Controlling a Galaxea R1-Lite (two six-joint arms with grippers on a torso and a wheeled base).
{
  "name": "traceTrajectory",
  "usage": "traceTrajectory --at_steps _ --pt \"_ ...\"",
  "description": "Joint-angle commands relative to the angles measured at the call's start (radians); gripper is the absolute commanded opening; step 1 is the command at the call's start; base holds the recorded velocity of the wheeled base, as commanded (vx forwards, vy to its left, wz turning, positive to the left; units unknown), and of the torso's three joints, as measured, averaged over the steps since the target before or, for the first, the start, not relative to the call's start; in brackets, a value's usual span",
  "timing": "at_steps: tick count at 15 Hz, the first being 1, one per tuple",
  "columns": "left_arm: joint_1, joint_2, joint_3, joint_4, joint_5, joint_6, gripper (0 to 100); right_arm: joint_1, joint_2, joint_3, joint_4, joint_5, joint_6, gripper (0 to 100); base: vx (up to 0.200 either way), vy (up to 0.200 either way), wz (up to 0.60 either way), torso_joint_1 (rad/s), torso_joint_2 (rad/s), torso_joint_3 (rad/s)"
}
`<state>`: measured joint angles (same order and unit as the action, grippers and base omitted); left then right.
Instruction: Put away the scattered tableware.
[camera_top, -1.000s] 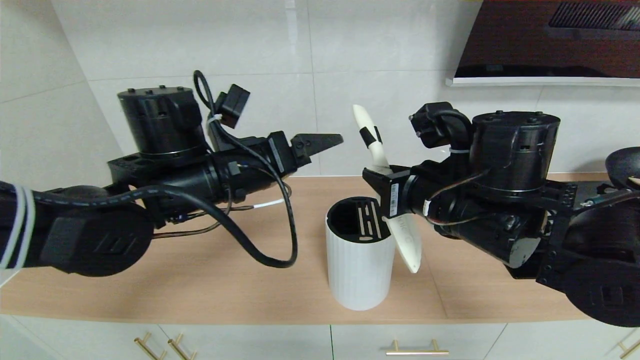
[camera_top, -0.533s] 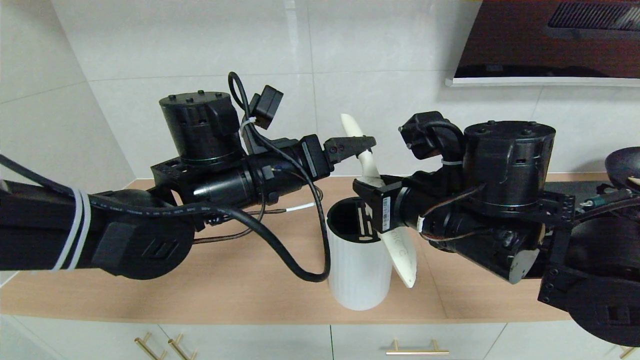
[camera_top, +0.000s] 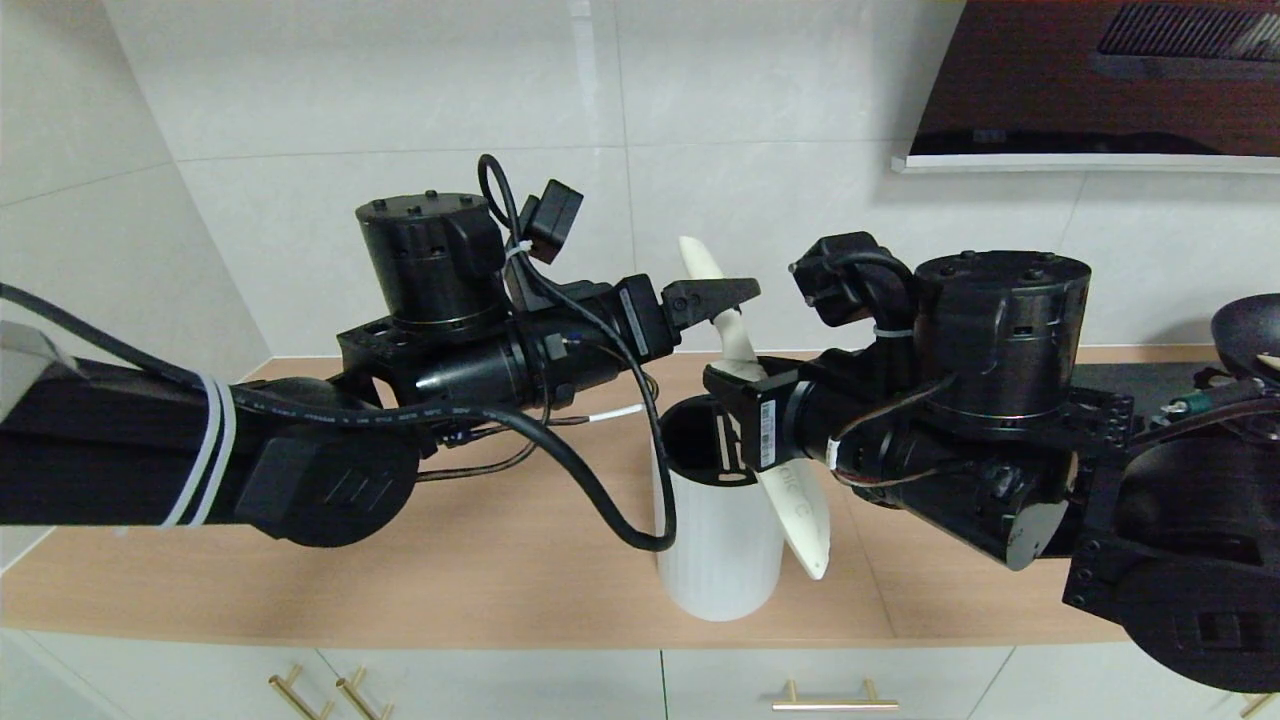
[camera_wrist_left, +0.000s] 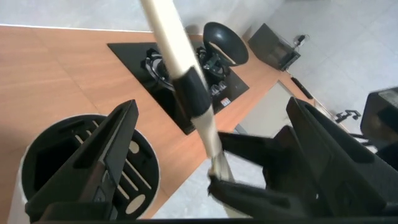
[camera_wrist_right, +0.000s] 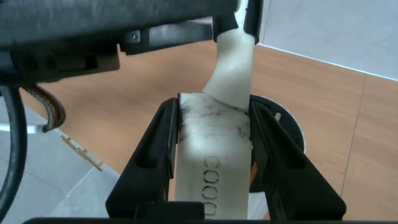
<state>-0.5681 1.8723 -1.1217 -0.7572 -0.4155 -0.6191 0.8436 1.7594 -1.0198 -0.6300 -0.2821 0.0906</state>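
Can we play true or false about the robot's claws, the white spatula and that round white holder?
1. The right claw grips the white spatula. True.
2. The spatula is sitting inside the white holder. False: it is held up in the air.
3. The left claw is squeezed shut on the handle. False: it is open, with a finger on each side of the handle.
4. The holder stands on a wooden counter. True.

holder (camera_top: 715, 560) x1 | wht spatula (camera_top: 805, 510) x1 | claws x2: L claw (camera_top: 715, 297), R claw (camera_top: 750, 400) | pan (camera_top: 1245, 335) x1 | hood (camera_top: 1100, 90) x1 | counter (camera_top: 450, 560) x1 | gold cab. handles (camera_top: 835, 700) x4
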Motion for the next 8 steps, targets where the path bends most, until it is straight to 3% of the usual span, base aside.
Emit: traceTrajectory --at_steps 1,8 --pt "-0.007 0.008 -0.006 -0.002 0.000 -0.001 100 0.000 0.011 0.000 0.000 0.000 0.000 0 0.000 0.000 0.00 0.000 0.00 0.000" --pt "-0.026 0.021 -0.006 -0.030 0.000 -0.001 100 0.012 0.008 0.001 -0.004 0.000 0.001 0 0.000 0.000 0.00 0.000 0.00 0.000"
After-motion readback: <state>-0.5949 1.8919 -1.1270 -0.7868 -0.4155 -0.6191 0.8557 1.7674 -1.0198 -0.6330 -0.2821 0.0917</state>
